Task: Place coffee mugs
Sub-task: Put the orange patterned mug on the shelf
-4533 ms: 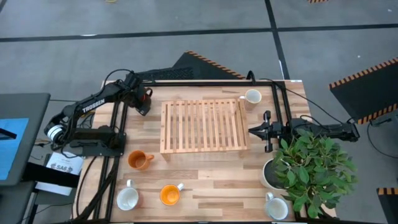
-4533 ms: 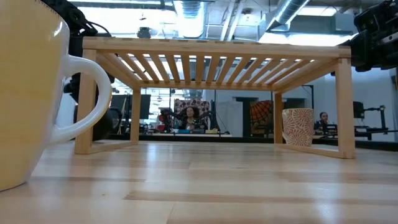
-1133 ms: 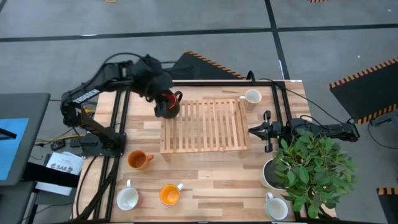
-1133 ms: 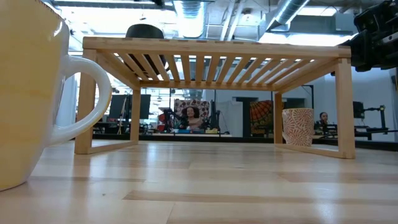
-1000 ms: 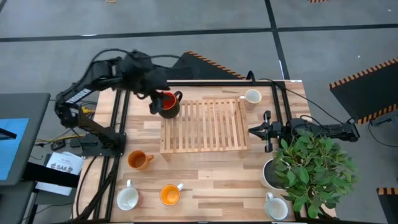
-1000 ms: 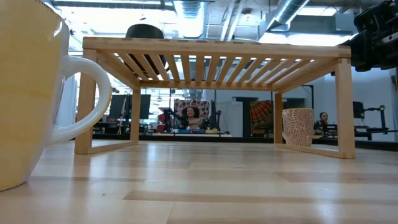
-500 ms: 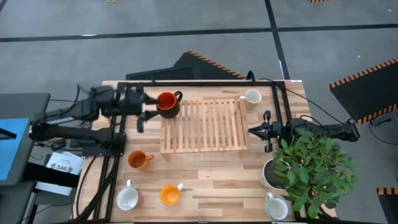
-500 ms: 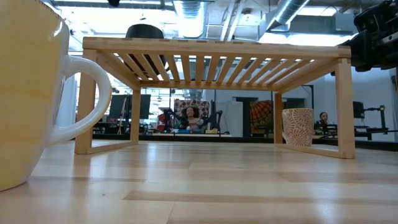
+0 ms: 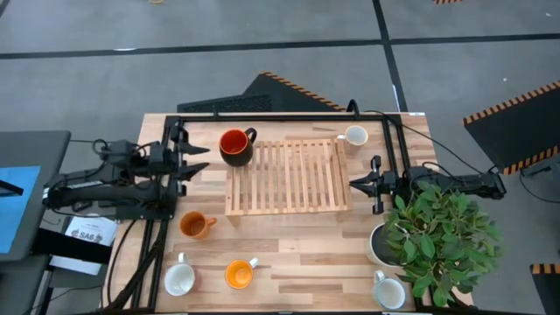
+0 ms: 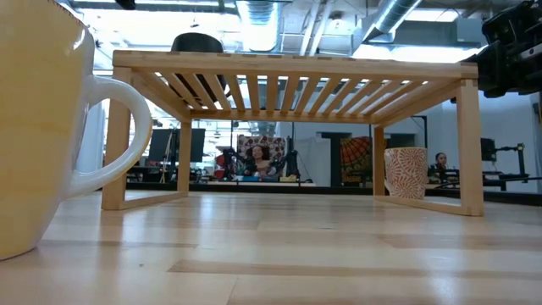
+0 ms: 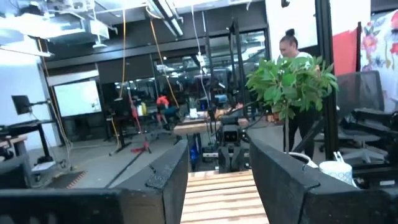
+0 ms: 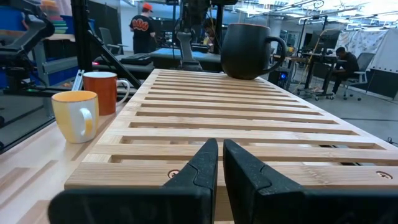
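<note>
The dark mug with red inside (image 9: 234, 145) stands upright by its base on the far-left corner of the slatted wooden rack (image 9: 284, 178); the right wrist view shows the dark mug (image 12: 247, 50) there too. My left gripper (image 9: 198, 160) hangs open to the left of the rack, touching nothing. My right gripper (image 9: 353, 184) waits shut at the rack's right edge. An orange mug (image 9: 196, 225), a pale mug with orange inside (image 9: 238, 274) and two white mugs (image 9: 179, 280) (image 9: 388, 291) stand on the near table. Another white mug (image 9: 354, 136) stands by the rack's far-right corner.
A leafy plant in a white pot (image 9: 381, 246) fills the near-right part of the table, beside my right arm. A black frame (image 9: 262, 116) runs along the far edge and both sides. The rack's slats right of the dark mug are bare. People show in the room beyond.
My left gripper has let go of the dark mug on the rack's far-left corner and drawn back toward the table's left edge, rising higher. The mug has stayed upright on the rack. My right arm has kept still.
</note>
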